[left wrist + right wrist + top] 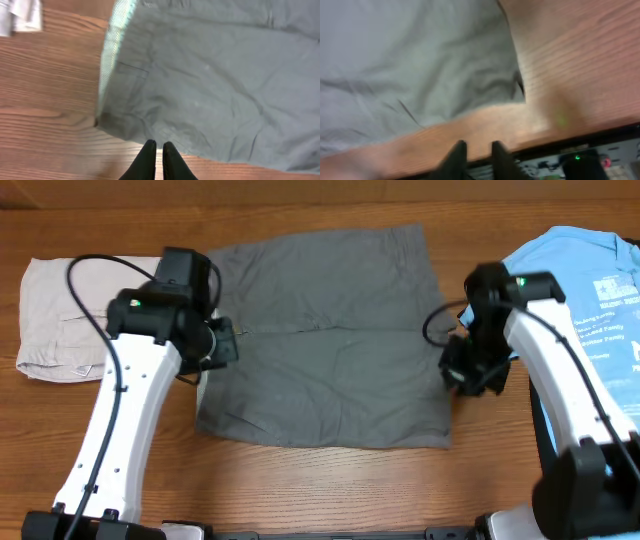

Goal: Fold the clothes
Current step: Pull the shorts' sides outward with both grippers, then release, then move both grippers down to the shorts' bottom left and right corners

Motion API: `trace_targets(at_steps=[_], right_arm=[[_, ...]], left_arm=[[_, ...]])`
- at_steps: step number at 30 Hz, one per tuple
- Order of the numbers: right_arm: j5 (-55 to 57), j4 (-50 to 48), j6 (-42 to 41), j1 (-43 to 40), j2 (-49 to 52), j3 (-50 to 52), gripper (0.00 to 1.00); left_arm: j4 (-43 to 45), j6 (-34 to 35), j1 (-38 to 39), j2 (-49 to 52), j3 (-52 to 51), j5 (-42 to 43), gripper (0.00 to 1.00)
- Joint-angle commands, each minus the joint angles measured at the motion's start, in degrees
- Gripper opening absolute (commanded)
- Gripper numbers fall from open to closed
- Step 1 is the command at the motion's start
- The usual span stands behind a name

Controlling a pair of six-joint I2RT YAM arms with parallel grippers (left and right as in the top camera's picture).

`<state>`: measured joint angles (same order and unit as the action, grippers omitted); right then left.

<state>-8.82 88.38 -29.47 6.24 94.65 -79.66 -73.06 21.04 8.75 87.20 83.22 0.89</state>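
shorts (pixel 325 340) flat, looks like you've no fold in yet; left gripper (pixel 158 145) closed, empty, beside shorts; right gripper (pixel 478 146) slightly parted, empty

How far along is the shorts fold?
Done: grey shorts lie spread flat, no fold visible. In hand: nothing; left hand is shut and empty at their edge, right hand slightly open over bare table by the other end. Left: all the folding.

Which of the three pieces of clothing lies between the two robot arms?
The dark grey shorts, spread flat in the middle. The pale beige shorts lie outside the left arm, the light blue T-shirt outside the right arm.
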Motion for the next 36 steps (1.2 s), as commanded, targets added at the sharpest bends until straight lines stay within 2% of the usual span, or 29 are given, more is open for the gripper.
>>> trace_targets(at_steps=[1,2,7,11,16,18,25,36], right_arm=[[-0.33,-1.09,-2.82,-0.09,-5.01,5.6,0.33],[-0.31,-1.53,-3.58,-0.09,-5.49,7.19,0.36],[-1.97,-7.39,-6.62,-0.09,-5.99,16.94,0.36],[-6.29,-15.8,-8.7,-0.42,-5.99,23.91,0.36],[-6.27,-22.97,-13.11,-0.57,-5.99,28.48,0.4],[-6.25,-25.07,-13.9,-0.57,-5.99,29.88,0.52],[-5.38,-30.58,-16.85,-0.59,-5.99,34.88,0.55],[-4.02,-27.56,-15.02,-3.78,-5.99,34.91,0.56]], left_arm=[[3.02,0.87,1.51,0.37,-6.32,0.66,0.11],[4.46,0.9,1.79,0.39,-8.11,0.7,0.11],[12.13,0.87,2.1,0.44,-17.99,0.7,0.17],[14.62,0.85,2.1,0.44,-22.62,0.66,0.19],[14.84,0.81,2.1,0.44,-23.89,0.42,0.21],[15.06,0.81,2.1,0.44,-23.89,0.44,0.22],[15.37,0.81,2.1,0.44,-23.89,0.44,0.24],[16.2,0.81,2.1,0.44,-23.89,0.44,0.25]])
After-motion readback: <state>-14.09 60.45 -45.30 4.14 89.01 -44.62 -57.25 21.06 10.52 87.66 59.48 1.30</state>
